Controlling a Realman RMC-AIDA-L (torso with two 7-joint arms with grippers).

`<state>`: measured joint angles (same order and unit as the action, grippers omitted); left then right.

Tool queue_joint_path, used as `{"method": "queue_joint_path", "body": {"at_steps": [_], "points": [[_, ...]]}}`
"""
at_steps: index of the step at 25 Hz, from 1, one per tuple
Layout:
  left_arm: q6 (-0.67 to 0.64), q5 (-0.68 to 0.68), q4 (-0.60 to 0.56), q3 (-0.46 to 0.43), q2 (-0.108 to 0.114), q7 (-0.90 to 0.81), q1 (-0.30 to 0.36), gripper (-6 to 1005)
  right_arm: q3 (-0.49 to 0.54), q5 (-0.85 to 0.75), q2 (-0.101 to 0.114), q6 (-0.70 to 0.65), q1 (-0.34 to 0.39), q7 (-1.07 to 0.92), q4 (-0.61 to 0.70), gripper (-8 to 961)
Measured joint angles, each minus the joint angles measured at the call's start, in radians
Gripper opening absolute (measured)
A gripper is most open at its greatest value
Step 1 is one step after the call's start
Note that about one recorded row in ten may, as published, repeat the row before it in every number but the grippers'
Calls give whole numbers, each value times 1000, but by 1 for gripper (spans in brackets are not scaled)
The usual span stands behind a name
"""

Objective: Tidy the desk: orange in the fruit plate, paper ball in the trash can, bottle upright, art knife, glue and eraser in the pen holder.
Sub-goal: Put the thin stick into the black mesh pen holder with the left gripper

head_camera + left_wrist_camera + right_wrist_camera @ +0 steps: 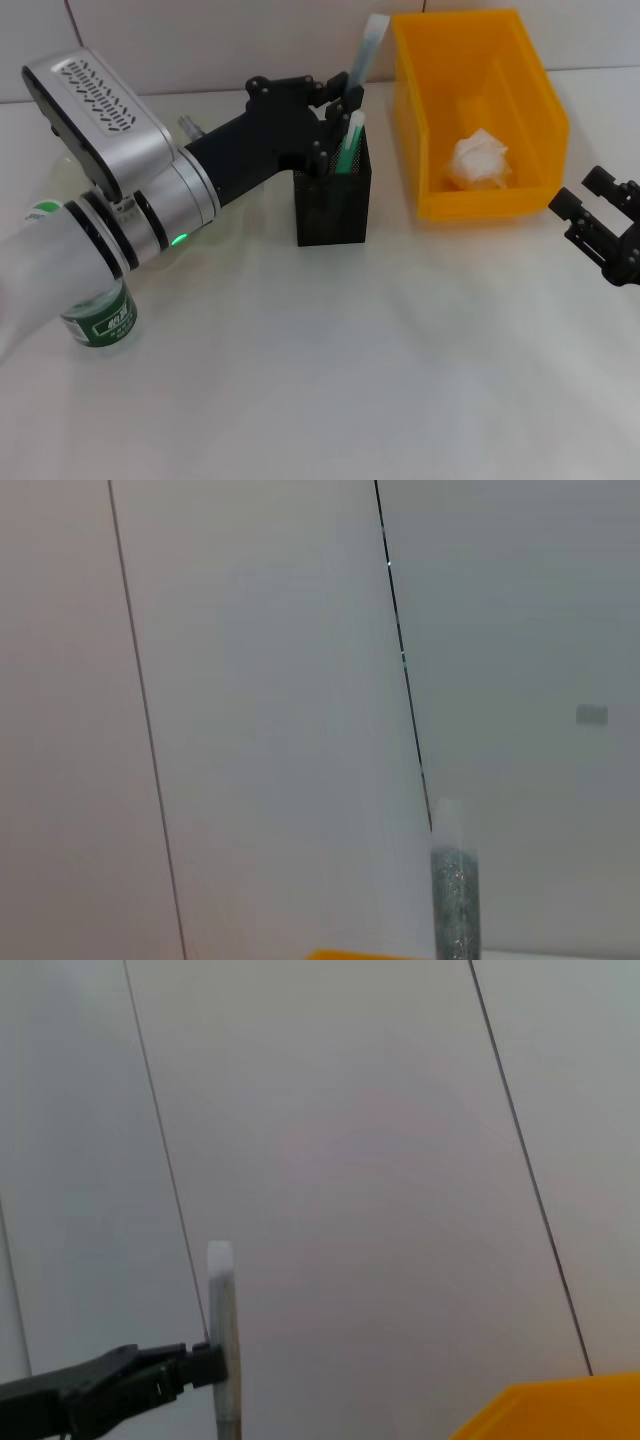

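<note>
**Black mesh pen holder, left end effector at its rim with a glue stick**

Black mesh pen holder [333, 201] stands on the white surface [350, 380], used here as landmark. Left end effector [340, 112] is right above the holder's rim, fingers clenched on a tall translucent glue stick [371, 50] with a white tip; the stick stands nearly upright, upper end well above the holder, lower end hidden behind the fingers, so can't tell how deep it sits inside. A green-and-white stick-shaped item [350, 145] leans inside the holder too; can't tell what it is. Right wrist view shows a black finger [150, 1380] pressed against the glue stick [224, 1340]. Left wrist view shows the glue stick [454, 885] against the wall, glittery fill, white tip.

Yellow trash can [530, 90] stands just right of the holder, not touching it. White paper ball [480, 160] lies inside the can on its floor. Yellow corner of the can shows in both wrist views [555, 1410] [345, 954].

Bottle [100, 315] with green label stands well to the holder's left and nearer the robot, mostly covered by the left arm; looks upright.

Right end effector [590, 215] hangs idle right of the trash can, near the can's front corner, fingers released and apart, holding nothing.
</note>
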<state>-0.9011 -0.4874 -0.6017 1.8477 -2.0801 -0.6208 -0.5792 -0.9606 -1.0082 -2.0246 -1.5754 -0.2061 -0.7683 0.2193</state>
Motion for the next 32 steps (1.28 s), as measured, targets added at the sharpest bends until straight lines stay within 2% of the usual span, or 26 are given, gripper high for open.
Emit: {"method": "queue_joint_path", "body": {"at_steps": [12, 32], "points": [[4, 2, 91, -6, 0, 3, -25, 139, -2, -5, -15, 2, -11, 5, 0, 609], [33, 3, 104, -8, 0, 6, -28, 161, -3, -18, -24, 2, -25, 6, 8, 608]]}}
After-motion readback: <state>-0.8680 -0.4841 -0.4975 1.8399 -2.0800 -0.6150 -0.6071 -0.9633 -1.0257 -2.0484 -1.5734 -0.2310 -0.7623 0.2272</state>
